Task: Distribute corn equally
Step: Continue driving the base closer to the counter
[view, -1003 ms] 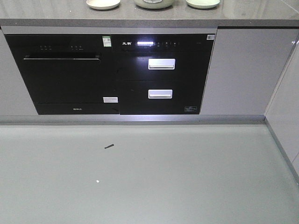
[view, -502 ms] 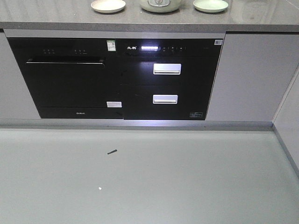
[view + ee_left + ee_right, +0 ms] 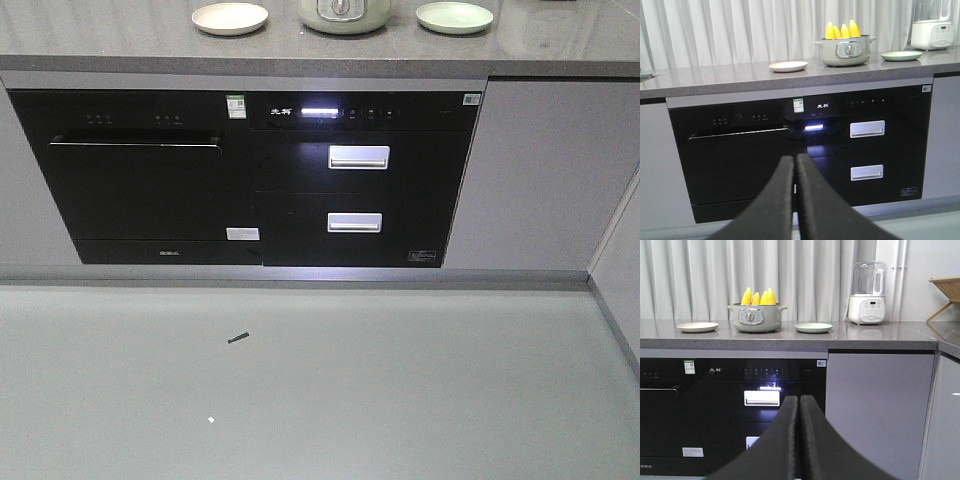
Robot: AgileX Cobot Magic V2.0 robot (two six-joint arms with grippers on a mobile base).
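Room: kitchen with pale pleated curtains [image 3: 690, 275] behind a long grey surface [image 3: 865, 337]. Black built-in appliances [image 3: 150, 180] sit below it, and grey floor [image 3: 400, 400] lies in front.
Pot: pale green cooking pot [image 3: 754, 317] with a dial on its front. It stands on the surface between two plates.
Corn: the bright yellow corn [image 3: 759, 296] stands upright in the pot, points up and packed together. Four tips can be counted in the right wrist view. None is on a plate yet.
Plates: cream plate [image 3: 697, 326] to the pot's left, green plate [image 3: 813, 327] to its right. Each is near the pot but apart from it, and both are bare.
Why so placed: judging from the task, a plate on either side gives each arm its own drop spot, two cobs apiece. Cobs standing on end leave their tips free to be gripped from above.
Left fingers [image 3: 782, 180]: pressed together with no gap and nothing between them. They are held low, facing the appliances, well apart from the pot.
Right fingers [image 3: 787, 420]: likewise clenched flat against each other, empty and touching nothing. They point at the cabinet front below the surface.
Also there: white blender [image 3: 867, 292] further right on the surface.
Stage: by my reading, the work has not begun.
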